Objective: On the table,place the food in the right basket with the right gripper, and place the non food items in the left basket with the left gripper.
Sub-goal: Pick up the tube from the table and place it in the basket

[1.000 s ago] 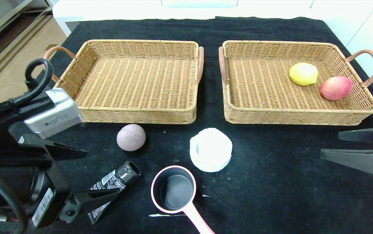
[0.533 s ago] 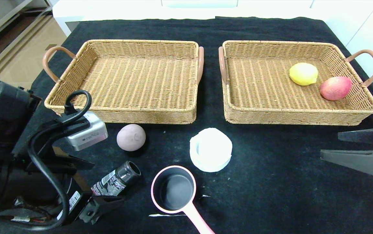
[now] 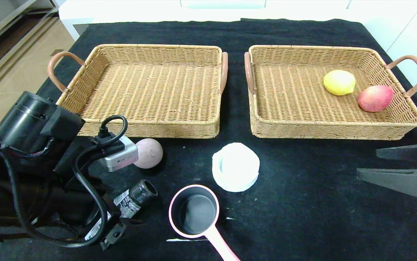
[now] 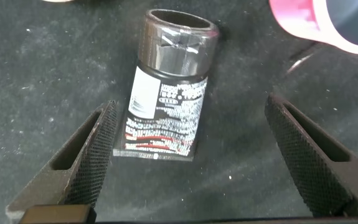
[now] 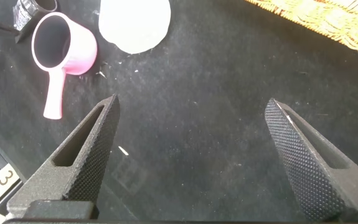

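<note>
Clearly the black squeeze tube [image 4: 166, 93] will be light and somewhat soft, so the flat printed body below the grey cap [image 4: 179, 38] looks the safest place to pinch; its glossy skin may slip and squeezing hard would dent it. It lies on its side on the tabletop [image 3: 302, 203], near the front-left, between the mauve-grey ball [image 3: 149, 153] and the pink pan [image 3: 193, 212], with white and red lettering on a label. Over it, the left hand [image 4: 191, 158] is spread wide, one finger on each side, touching nothing. At the right edge, the right hand [image 3: 404, 166] is also spread and empty.
</note>
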Controlling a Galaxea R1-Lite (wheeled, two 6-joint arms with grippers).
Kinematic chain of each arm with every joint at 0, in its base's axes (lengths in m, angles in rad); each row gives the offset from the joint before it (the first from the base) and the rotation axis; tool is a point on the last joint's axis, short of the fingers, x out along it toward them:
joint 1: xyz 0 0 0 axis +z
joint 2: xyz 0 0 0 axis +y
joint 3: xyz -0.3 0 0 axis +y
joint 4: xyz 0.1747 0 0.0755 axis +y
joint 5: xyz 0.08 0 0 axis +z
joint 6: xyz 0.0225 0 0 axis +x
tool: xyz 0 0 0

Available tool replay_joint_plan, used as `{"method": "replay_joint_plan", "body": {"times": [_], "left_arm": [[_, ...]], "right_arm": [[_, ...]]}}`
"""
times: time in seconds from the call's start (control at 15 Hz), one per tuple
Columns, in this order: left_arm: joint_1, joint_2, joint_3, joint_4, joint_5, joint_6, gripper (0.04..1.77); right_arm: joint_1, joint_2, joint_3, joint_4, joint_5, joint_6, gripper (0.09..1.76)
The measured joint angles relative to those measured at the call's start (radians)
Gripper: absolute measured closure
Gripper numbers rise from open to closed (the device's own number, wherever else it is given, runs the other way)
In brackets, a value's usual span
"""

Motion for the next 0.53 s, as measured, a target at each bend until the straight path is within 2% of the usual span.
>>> {"method": "replay_joint_plan", "body": {"times": [0.27,0.53], "left_arm": [[0.021,0.031,-0.007,-0.054,-0.001,0.013,0.09],[0.026,0.059,0.000,-0.062,0.000,0.014,0.09]], "right_arm": [[0.000,0.002,0.001,0.001,0.000,-0.015,0.15],[0.000,0.002,0.004,0.000,0.000,-0.017,0.15]]}}
